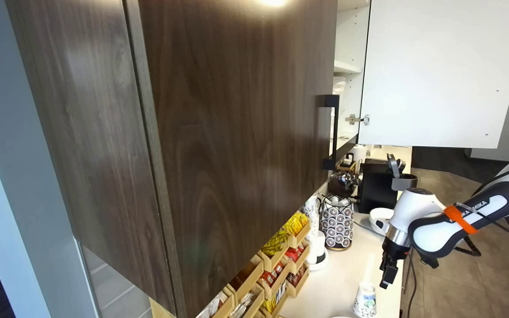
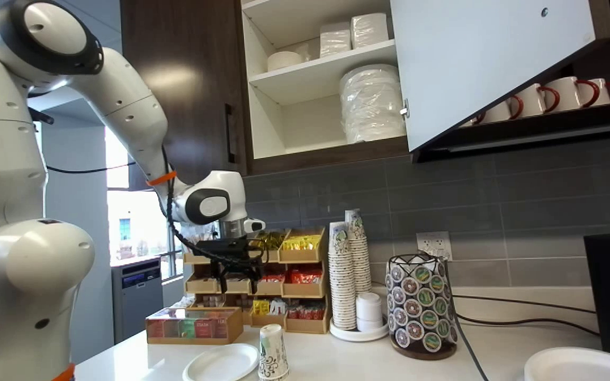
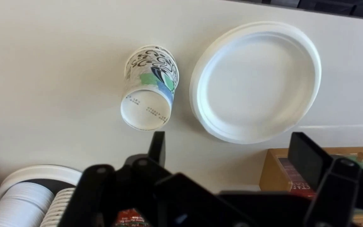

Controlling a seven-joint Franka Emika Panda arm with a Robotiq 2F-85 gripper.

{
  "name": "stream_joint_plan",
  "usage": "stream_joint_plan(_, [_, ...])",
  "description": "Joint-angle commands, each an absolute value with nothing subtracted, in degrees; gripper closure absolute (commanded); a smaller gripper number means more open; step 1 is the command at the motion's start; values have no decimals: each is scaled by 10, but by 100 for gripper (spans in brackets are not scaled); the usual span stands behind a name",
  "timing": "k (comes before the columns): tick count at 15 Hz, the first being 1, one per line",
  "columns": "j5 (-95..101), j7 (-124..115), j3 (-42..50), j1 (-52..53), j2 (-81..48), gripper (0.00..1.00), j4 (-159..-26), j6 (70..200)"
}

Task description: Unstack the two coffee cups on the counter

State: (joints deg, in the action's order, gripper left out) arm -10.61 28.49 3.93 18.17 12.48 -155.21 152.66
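The two coffee cups (image 1: 365, 300) stand nested and upside down as one stack on the pale counter (image 1: 334, 287). They also show in an exterior view (image 2: 273, 353) and in the wrist view (image 3: 151, 72), where a double rim shows at the base. They are white with dark swirls and green and blue patches. My gripper (image 2: 239, 288) is open and empty, pointing down, well above the counter. In the wrist view my gripper (image 3: 228, 135) has its fingers wide apart, and the cups lie beyond the left fingertip, not between the fingers.
A white plate (image 3: 257, 82) lies beside the cups. A tea box (image 2: 194, 325), a snack rack (image 2: 302, 288), tall cup stacks (image 2: 342, 280) and a patterned canister (image 2: 421, 307) stand along the back. An open cabinet door (image 2: 469, 63) hangs above.
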Motion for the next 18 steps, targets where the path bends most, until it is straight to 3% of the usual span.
stream_joint_plan(1, [-72,227,5,139,55,0,-1538,1566])
stream_joint_plan(18, [32,149,-36,68,-138,0,-1397,1564])
